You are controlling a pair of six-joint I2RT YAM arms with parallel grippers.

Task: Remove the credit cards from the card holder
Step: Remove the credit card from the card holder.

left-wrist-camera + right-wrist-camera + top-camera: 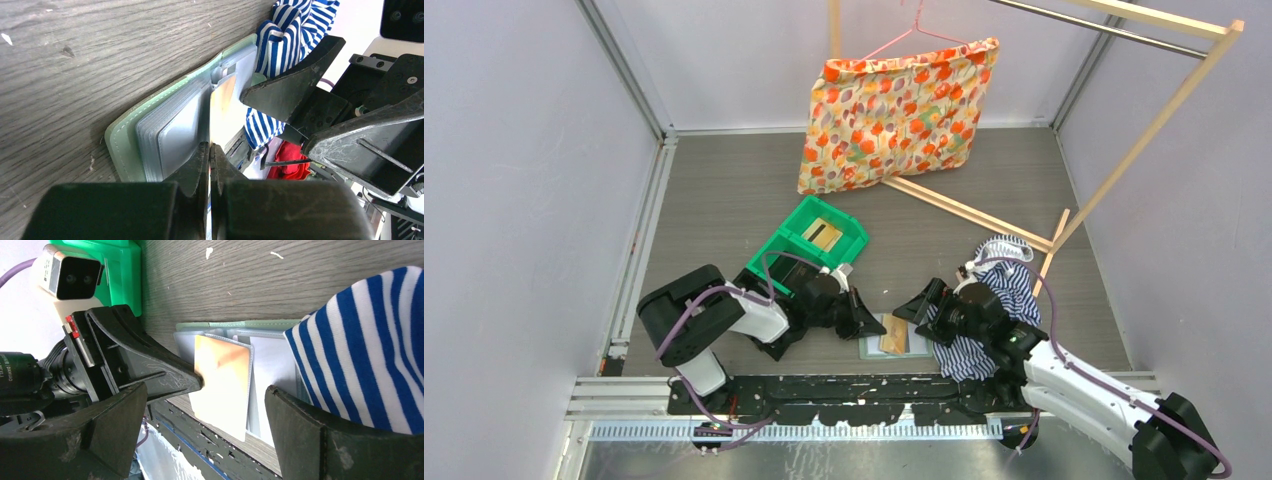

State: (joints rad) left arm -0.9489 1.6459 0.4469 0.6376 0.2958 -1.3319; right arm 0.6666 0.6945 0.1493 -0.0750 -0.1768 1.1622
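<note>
A grey wood-grain table (724, 200) sits between white walls. The sage-green card holder (120, 137) lies open and flat near the table's front edge. Just left of the card holder, the left gripper (210, 152) is clenched on the edge of a tan-gold credit card (222, 375) lying across the holder's clear sleeves. Just right of the holder, the right gripper (912, 308) hangs spread wide, holding nothing. A blue-striped cloth (370, 340) overlaps the holder's right side. The step appears to be drawing this card out. Next it must slide clear leftward without dragging the holder along.
</note>
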